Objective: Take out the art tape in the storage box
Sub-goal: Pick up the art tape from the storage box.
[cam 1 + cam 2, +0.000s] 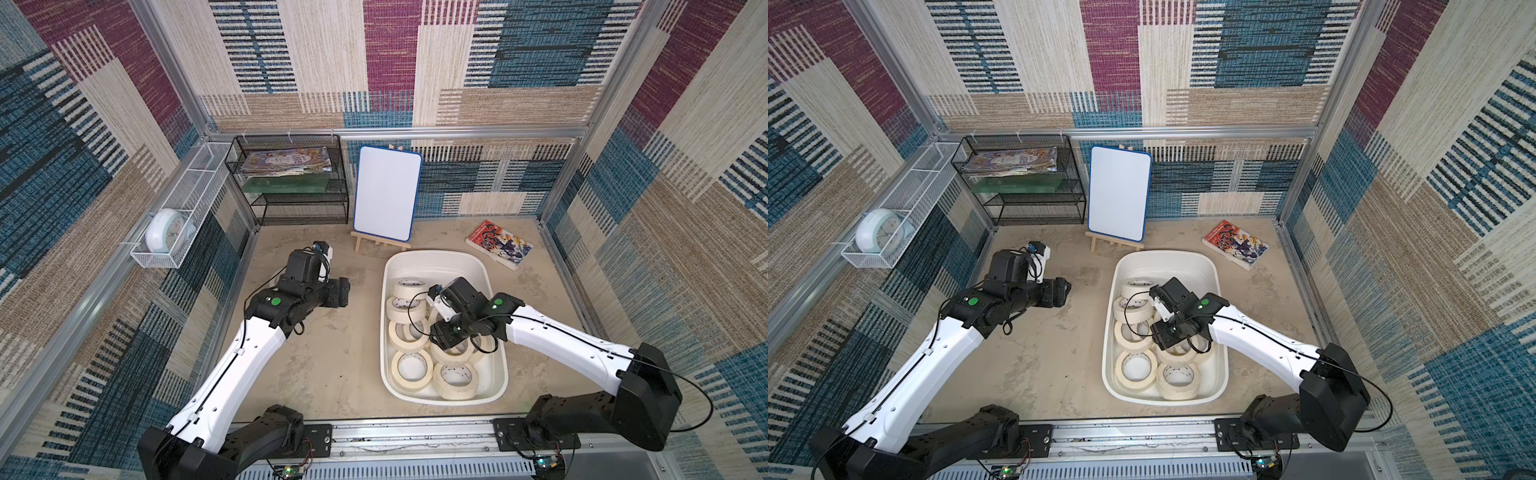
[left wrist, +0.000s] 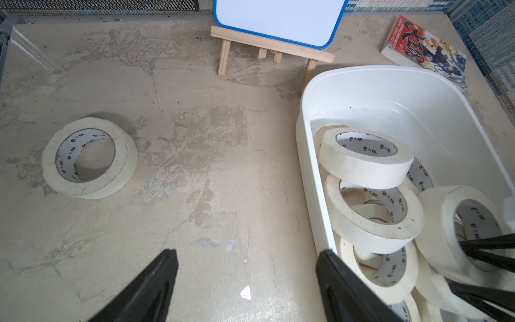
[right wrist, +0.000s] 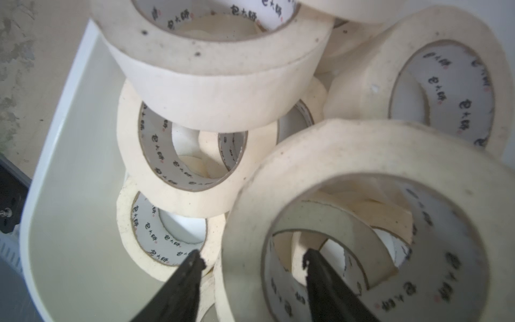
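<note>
The storage box (image 1: 436,254), a white oblong tub, lies right of centre on the table, and several cream art tape rolls (image 1: 411,368) are piled in it. My right gripper (image 3: 253,255) reaches down into the box (image 3: 69,97) and is open. One finger is inside the core of a tilted roll (image 3: 348,156) and the other outside its wall, with gaps on both sides. My left gripper (image 2: 246,253) hovers open and empty over bare table, left of the box (image 2: 362,69). One loose roll (image 2: 89,157) lies flat on the table near it, hidden in both top views.
A whiteboard on a wooden easel (image 1: 388,195) stands just behind the box. A comic book (image 1: 500,244) lies at the back right. A black mesh rack (image 1: 291,178) fills the back left corner, and a white wire basket with a clock (image 1: 166,237) hangs on the left wall.
</note>
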Action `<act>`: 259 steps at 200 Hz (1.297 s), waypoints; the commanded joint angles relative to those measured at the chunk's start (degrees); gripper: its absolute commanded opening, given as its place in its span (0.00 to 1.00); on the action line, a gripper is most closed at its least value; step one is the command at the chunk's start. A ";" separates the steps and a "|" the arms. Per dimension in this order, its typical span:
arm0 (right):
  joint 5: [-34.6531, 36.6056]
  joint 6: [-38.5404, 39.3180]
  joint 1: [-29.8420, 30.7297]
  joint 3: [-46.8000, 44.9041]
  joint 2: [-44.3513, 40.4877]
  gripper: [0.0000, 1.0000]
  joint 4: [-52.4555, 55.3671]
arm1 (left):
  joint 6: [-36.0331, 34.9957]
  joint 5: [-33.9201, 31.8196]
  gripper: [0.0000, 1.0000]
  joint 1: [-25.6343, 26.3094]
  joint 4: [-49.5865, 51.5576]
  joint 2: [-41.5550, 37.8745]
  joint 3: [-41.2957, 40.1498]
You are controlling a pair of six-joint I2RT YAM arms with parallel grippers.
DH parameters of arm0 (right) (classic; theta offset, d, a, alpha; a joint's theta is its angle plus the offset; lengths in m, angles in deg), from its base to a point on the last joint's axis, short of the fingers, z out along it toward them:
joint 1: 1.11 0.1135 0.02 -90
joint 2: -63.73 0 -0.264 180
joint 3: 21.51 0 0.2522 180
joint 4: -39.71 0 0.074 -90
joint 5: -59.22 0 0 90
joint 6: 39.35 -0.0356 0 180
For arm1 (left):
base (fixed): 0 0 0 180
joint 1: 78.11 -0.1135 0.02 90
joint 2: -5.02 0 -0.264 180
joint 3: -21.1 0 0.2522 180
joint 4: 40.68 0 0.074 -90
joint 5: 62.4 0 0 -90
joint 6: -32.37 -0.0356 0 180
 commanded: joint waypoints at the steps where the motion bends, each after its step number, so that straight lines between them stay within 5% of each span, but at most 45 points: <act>1: 5.75 -1.82 -0.13 2.69 -3.64 0.98 1.75 | 0.17 0.57 0.84 -0.11 -0.66 0.11 0.15; 59: 5.82 1.35 -14.90 -1.01 -5.71 0.97 -1.91 | 0.01 1.12 0.83 -0.09 -1.27 0.72 0.00; 89: 3.85 2.26 -16.12 -1.96 -0.16 0.94 -5.26 | 0.03 2.19 0.84 -0.08 -1.41 1.54 0.13; 111: 2.96 2.20 -16.28 -2.09 2.80 0.72 -6.21 | 0.32 3.39 0.84 -0.07 -0.92 1.43 0.04; 143: 4.63 3.26 -16.15 0.64 4.09 0.00 -3.09 | -0.29 6.38 0.83 0.44 0.37 0.79 0.08; 178: 7.68 5.31 -14.11 11.04 3.90 0.00 -0.92 | 0.30 7.30 0.81 5.56 1.85 2.32 5.10; 212: 14.51 5.12 -6.33 23.65 12.93 0.00 1.75 | 0.38 5.48 0.81 11.72 2.03 5.77 10.58; 259: 14.46 4.95 -2.33 31.92 21.14 0.00 1.46 | 0.60 3.26 0.81 15.82 0.92 12.80 11.99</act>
